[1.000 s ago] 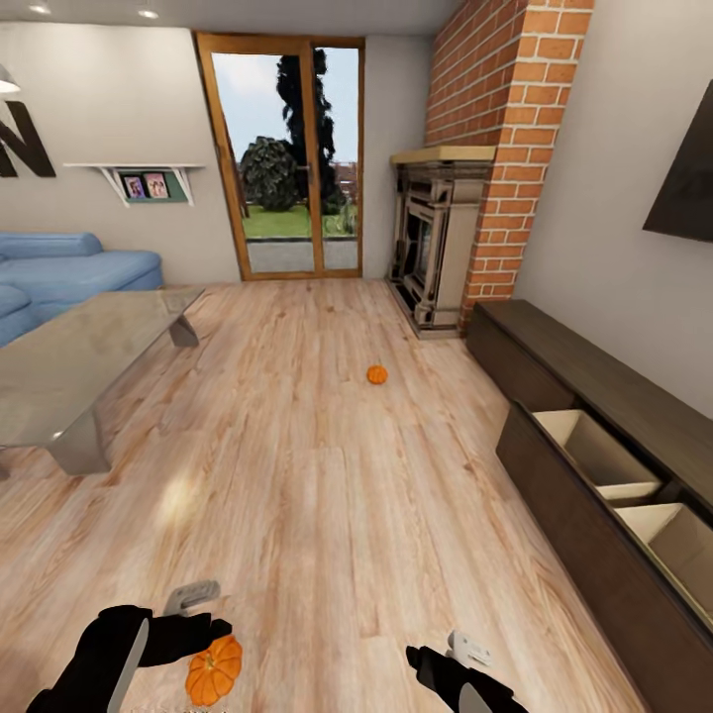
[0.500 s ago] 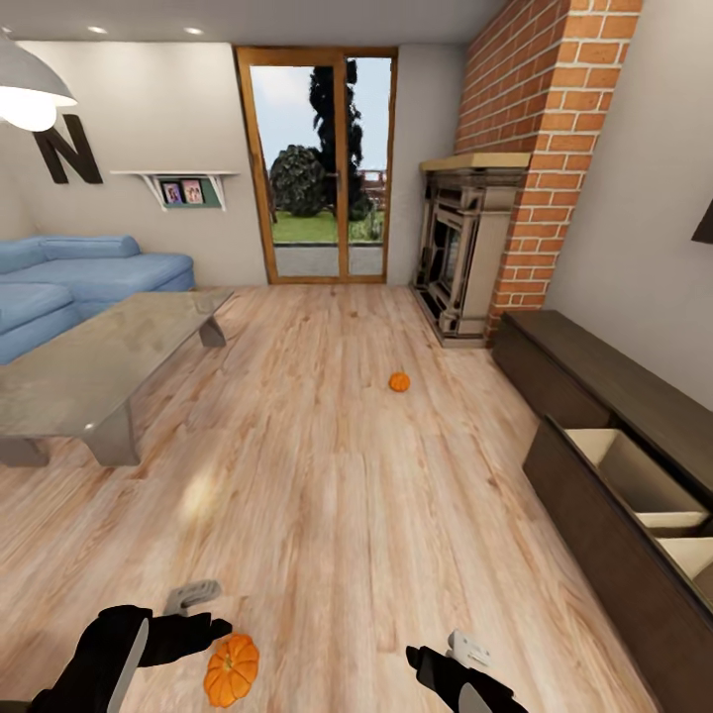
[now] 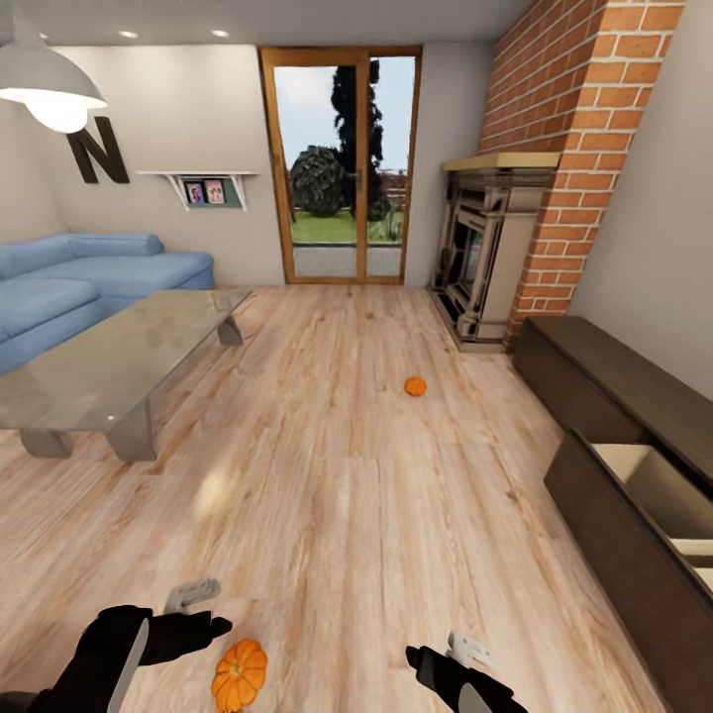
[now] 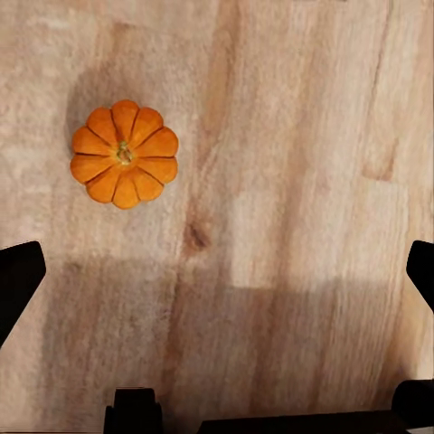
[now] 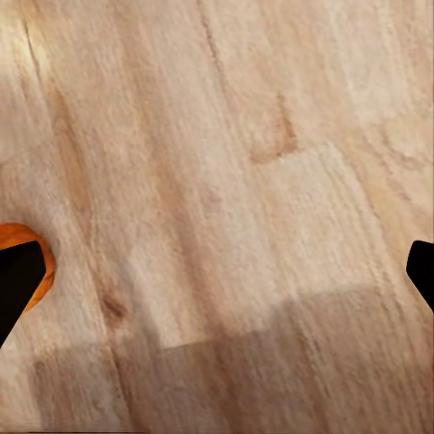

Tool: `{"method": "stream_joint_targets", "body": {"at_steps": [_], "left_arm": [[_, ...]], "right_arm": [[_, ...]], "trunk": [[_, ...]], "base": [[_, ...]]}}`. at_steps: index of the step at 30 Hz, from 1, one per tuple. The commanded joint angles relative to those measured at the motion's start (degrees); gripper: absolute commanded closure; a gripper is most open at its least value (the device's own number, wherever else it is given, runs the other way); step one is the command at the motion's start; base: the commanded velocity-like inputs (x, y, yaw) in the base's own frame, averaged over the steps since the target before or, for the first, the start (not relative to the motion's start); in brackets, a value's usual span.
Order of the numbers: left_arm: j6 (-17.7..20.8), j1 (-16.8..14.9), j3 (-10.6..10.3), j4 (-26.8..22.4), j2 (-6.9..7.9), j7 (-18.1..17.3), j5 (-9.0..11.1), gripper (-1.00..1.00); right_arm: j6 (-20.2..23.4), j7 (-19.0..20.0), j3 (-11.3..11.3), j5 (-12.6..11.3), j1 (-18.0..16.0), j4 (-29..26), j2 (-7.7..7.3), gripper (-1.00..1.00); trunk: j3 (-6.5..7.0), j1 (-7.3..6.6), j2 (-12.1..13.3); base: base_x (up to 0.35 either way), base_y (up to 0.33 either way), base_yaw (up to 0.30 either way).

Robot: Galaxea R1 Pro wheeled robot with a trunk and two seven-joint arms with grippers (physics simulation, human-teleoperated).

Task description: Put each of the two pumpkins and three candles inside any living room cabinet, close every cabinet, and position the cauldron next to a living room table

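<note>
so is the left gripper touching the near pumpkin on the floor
Apart. The left wrist view shows the pumpkin lying on bare floor, clear of the open left gripper.

Wide bare plank floor [image 3: 347, 515] lies open ahead, broken by one pumpkin [image 3: 239, 674] just beside the left gripper [image 3: 188, 624] and a second pumpkin [image 3: 415, 386] far off mid-room. The table [image 3: 109, 366] hems in the left side. On the right, the cabinet [image 3: 614, 465] narrows the way, with a drawer [image 3: 659, 495] (pulled out, pale inside) jutting into the floor space.
</note>
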Motion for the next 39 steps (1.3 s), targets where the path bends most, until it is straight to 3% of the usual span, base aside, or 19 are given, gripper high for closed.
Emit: {"method": "stream_joint_targets", "body": {"at_steps": [1,12,14,17,22,39], "left_arm": [[0.0,0.0,0.0,0.01,0.0,0.02,-0.01,-1.0],[-1.05,0.0,0.06,-0.01,-0.08,-0.01,0.09,-1.0],[-1.07,0.0,0.08,-0.04,-0.08,-0.03,0.11,-1.0],[-1.09,0.0,0.09,-0.1,-0.1,-0.02,0.12,-1.0],[-1.17,0.0,0.09,-0.14,-0.16,0.04,0.12,-1.0],[-2.69,0.0,0.91,-0.05,0.19,0.08,0.13,-1.0]], "right_arm": [[0.0,0.03,0.0,-0.02,0.0,0.0,-0.02,-1.0],[0.08,0.29,0.23,-0.02,0.0,0.0,-0.11,-1.0],[0.04,0.35,1.38,0.17,0.0,0.0,-0.14,-1.0],[-0.61,0.31,5.48,1.15,0.0,0.0,-0.14,-1.0],[-2.53,0.39,7.7,1.52,-0.04,0.11,-0.24,-1.0],[-2.93,0.42,7.18,0.94,-0.02,-0.26,-0.56,-1.0]], "trunk": [[0.0,0.0,0.0],[0.0,0.0,0.0],[0.0,0.0,0.0],[-0.36,0.44,-0.8],[-1.26,1.54,-2.81],[-4.31,5.27,-9.63]], "base": [[0.001,-0.035,0.265],[0.069,-0.006,0.054],[0.008,0.0,0.002],[0.003,0.0,0.001],[0.0,0.0,0.0],[0.0,0.0,0.0]]}}
